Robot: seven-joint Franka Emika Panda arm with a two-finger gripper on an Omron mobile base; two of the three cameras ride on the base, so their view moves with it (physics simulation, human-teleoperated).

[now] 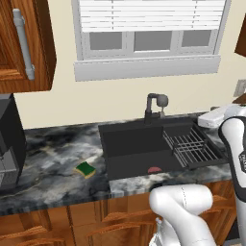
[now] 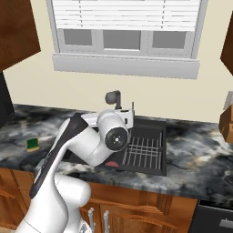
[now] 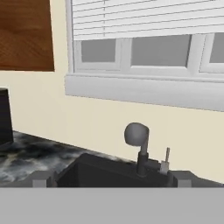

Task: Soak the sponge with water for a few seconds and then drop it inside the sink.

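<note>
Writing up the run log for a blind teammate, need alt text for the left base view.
A green and yellow sponge lies on the dark marbled counter left of the dark sink, apart from it. The black faucet stands behind the sink with no water running, and a wire rack sits in the sink's right side. The robot's white arm rises at right.

Glossy white rounded arm segments, dark grey joint bands, and a round dark-centred joint cap

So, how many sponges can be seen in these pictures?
1. The sponge lies on the marble counter, left of the sink, near the front edge. Another could be hidden behind the arm.
</note>
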